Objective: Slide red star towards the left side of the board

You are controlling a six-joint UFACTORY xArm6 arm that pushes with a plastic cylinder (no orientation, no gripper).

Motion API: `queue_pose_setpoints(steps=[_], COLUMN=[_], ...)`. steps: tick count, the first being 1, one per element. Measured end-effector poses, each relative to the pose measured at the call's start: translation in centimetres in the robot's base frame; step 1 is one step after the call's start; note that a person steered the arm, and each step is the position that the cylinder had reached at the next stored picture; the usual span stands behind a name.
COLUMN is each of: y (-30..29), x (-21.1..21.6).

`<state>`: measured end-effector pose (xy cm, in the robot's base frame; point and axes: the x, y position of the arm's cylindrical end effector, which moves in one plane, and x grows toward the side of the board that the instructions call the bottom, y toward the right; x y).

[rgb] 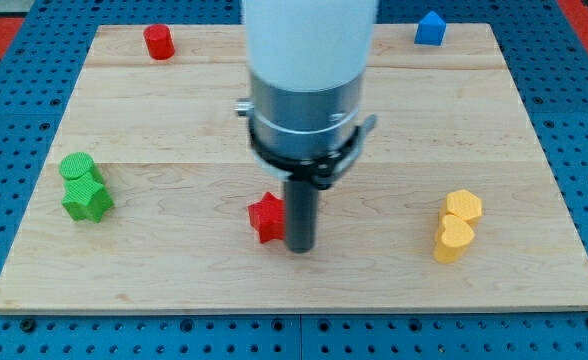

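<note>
One wooden board [174, 110] on blue pegboard [4, 150]; my tip [301, 247] touches red star [266, 217].

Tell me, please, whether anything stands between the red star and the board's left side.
My tip sits right beside the red star, on its right. Leftward, the wood is bare until the green blocks near the left edge of the board; they lie slightly higher in the view, so a straight push may pass just below them.

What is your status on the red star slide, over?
My tip down at red star's right edge. Star low centre, not yet left. Green blocks sit at far left, near the path.
</note>
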<state>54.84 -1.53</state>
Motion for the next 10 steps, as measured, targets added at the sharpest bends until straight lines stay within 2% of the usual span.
queue_pose_setpoints(steps=[2, 3, 4, 6, 8, 9, 10], y=[-6.6, -13.5, -13.8, -10.8, -3.3, -1.3, -2.6], x=[-5.1, -5.6, -8.2, -9.3, -9.3, -10.8, -12.6])
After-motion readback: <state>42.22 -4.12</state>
